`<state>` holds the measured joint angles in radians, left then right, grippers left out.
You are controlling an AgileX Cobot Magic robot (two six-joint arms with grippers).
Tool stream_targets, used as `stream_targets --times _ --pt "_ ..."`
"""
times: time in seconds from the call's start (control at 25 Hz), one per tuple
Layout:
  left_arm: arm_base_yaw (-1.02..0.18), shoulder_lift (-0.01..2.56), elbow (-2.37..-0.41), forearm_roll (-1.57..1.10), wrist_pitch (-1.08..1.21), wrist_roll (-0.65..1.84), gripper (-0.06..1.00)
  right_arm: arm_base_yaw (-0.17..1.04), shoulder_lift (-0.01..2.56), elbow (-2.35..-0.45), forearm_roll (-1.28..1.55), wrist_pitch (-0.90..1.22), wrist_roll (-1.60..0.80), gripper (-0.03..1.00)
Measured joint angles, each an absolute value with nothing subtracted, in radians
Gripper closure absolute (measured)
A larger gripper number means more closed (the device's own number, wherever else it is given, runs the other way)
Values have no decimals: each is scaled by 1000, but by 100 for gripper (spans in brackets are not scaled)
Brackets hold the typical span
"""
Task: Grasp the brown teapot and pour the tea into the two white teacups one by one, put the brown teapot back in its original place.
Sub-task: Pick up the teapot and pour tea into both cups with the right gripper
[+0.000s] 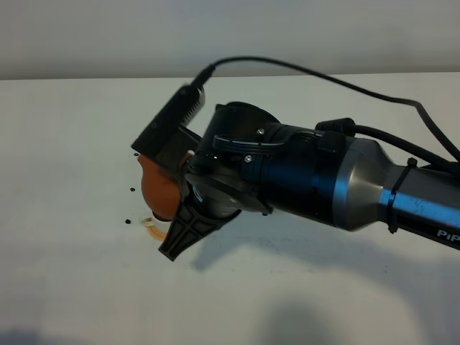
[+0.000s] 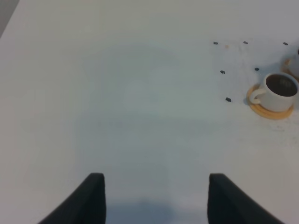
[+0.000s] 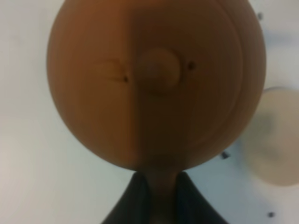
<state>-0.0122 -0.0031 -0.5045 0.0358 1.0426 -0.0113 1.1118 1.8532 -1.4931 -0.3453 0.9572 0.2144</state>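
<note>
The brown teapot hangs in my right gripper, lifted off the table. In the right wrist view I look down on its lid and knob, and my right gripper is shut on its handle. The pale cream saucer lies bare beside the pot. One white teacup with dark tea in it stands on an orange coaster, far ahead of my open, empty left gripper. The second teacup shows only in part, on its coaster at the left wrist view's right border.
The right arm covers much of the exterior view. Small black marks dot the white table near the cup. A second coaster's edge shows at the left wrist view's border.
</note>
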Motion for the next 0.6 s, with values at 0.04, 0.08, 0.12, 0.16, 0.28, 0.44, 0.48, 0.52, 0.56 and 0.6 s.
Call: stream_targets --times 0.04,0.08,0.12,0.16,0.28,0.44,0.48,0.52,0.56,0.6 --pt "-12 -3 -504 36 1043 -11 44 1107 1853 -1480 -334 946 209 88" --pt "-12 -3 -504 36 1043 -11 44 1104 1853 -1464 -323 936 206 88" --pt "-12 -3 -504 36 1043 -11 44 1098 1853 -1446 -310 922 203 88" --pt "-12 -3 -504 36 1043 -11 44 1092 1853 -1430 -297 909 203 88" --pt "-12 -3 -504 36 1043 -11 44 1074 1853 -1371 -254 868 195 88" --pt "-12 -3 -504 36 1043 -11 44 1073 1853 -1308 -226 802 189 88" --pt "-12 -3 -504 36 1043 -11 44 1073 1853 -1297 -223 784 189 88" --pt "-12 -3 -504 36 1043 -11 44 1073 1853 -1287 -220 772 189 88" --pt "-12 -3 -504 36 1043 -11 44 1073 1853 -1279 -217 758 189 88" --pt "-12 -3 -504 36 1043 -11 44 1073 1853 -1267 -212 746 189 88"
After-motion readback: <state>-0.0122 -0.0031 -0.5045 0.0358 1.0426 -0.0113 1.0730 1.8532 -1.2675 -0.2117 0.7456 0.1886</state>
